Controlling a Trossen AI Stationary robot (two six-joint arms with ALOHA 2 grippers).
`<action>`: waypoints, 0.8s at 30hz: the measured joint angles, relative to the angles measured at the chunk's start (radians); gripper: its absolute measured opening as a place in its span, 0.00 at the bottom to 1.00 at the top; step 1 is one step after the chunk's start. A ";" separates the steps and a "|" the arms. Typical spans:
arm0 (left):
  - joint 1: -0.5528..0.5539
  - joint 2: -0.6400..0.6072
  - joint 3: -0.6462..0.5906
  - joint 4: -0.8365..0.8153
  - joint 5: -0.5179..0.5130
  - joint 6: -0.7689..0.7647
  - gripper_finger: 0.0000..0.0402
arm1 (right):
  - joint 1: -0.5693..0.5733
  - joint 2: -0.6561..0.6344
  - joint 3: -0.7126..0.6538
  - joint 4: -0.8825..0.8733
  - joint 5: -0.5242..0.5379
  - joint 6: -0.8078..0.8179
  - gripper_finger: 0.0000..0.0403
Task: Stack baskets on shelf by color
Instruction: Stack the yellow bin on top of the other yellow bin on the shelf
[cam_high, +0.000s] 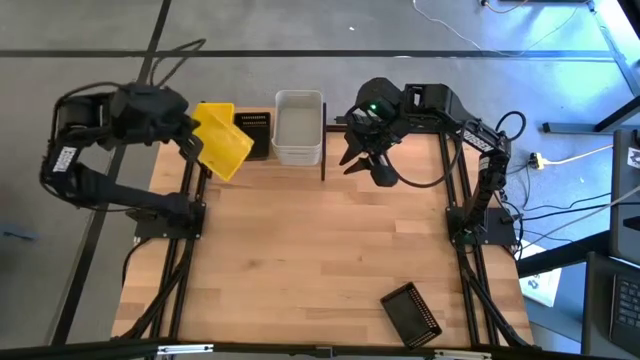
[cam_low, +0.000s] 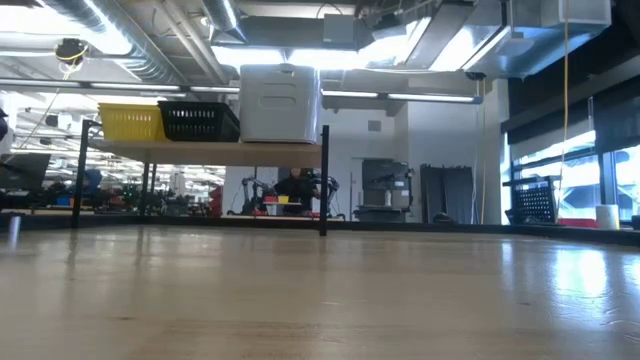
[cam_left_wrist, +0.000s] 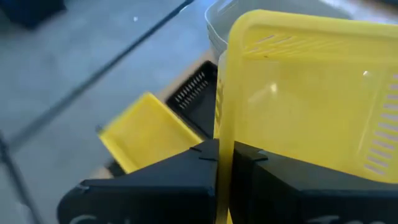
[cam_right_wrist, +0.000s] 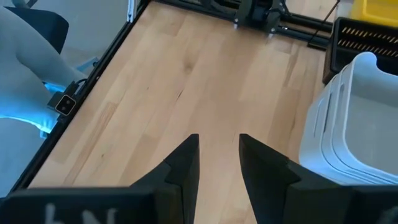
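Left gripper (cam_left_wrist: 224, 163) is clamped on a tilted yellow basket (cam_high: 224, 148) over the shelf (cam_high: 262, 157) at 11 o'clock. Right gripper (cam_right_wrist: 219, 158) (fingers spread, empty) hovers beside the white baskets (cam_high: 298, 126). One black basket (cam_high: 411, 312) lies at 5 o'clock.

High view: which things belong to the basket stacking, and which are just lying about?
Job:
- yellow basket in left pincer
- yellow stack, black stack, white stack on shelf
- loose black basket
- right pincer, open, empty

Lying about:
- floor cables
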 joint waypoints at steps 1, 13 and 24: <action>0.024 0.010 0.011 0.000 0.003 0.071 0.00 | 0.000 0.000 0.000 0.000 0.000 0.000 0.28; 0.385 0.185 0.111 0.000 -0.008 0.813 0.00 | 0.000 0.000 0.000 -0.002 0.000 0.000 0.28; 0.630 0.336 0.134 0.026 0.071 1.048 0.00 | 0.000 0.000 0.000 -0.001 0.000 0.000 0.28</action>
